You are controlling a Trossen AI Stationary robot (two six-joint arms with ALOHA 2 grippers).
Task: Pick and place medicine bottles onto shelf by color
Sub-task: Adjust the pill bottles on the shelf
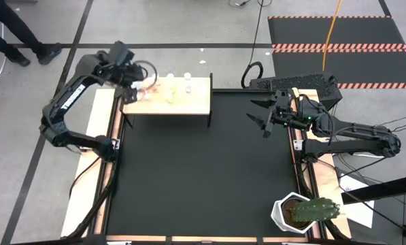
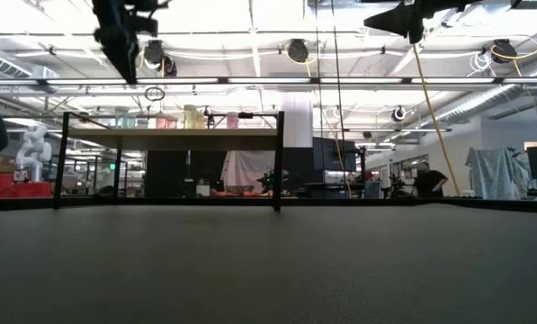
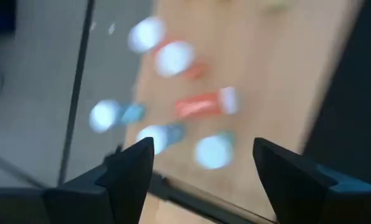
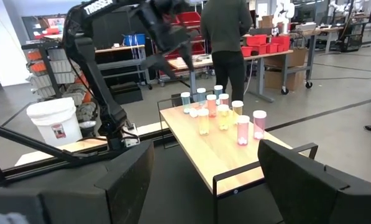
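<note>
A potted cactus (image 1: pixel 305 212) sits at the black mat's (image 1: pixel 203 170) corner

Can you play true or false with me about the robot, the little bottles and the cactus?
1. The medicine bottles stand on the shelf. True.
2. The left gripper is holding a bottle. False: its fingers are open above the bottles, holding nothing.
3. The cactus sits on the shelf. False: it stands in a white pot at the table's corner, far from the shelf.
4. The right gripper is open and empty, over the black mat. True.
5. A person stands beyond the shelf. True.
</note>
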